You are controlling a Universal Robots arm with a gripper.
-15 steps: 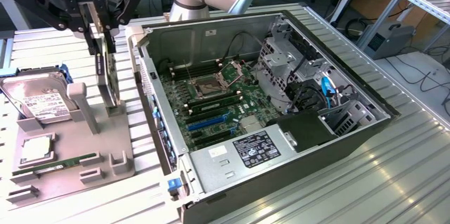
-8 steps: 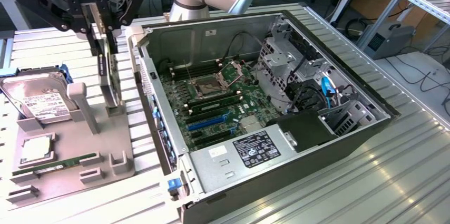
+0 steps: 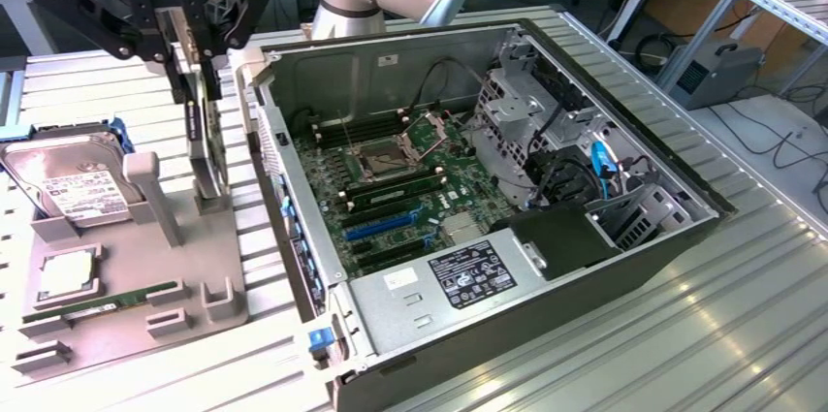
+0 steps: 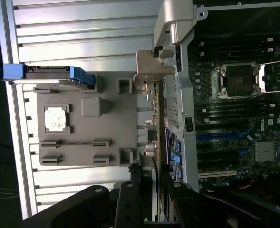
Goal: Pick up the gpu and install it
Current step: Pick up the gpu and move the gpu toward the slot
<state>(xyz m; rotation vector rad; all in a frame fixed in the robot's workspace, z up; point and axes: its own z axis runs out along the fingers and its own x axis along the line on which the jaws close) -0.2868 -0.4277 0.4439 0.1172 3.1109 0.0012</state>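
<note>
Exterior view: the black gripper [image 3: 192, 51] reaches down over a gray moulded holder [image 3: 143, 267], its jaws closed partway onto the upper edge of the gpu [image 3: 205, 136]. The gpu is a thin dark card seen edge-on. It stands upright with its lower end at the holder's slot; whether it has lifted clear cannot be told. It is just beside the open computer case [image 3: 368, 63], whose sheet-metal wall rises on the exterior view's right. On the holder there are also a silver hard drive [image 3: 72, 189], a square processor [image 3: 65, 276] and a narrow green memory stick [image 3: 111, 301]. The green motherboard [image 3: 388, 189] lies exposed inside the case, with open room above its slots. All of this rests on a ribbed aluminium table [image 3: 724, 315].

Wrist view: the gpu [image 4: 151, 123] runs as a thin line away from the gripper [image 4: 151, 192], one dark finger on each side. The holder [image 4: 106, 142] lies on one flank and the perforated case wall [image 4: 173, 109] close on the other. The hard drive [image 4: 49, 76] shows blue rails.
</note>
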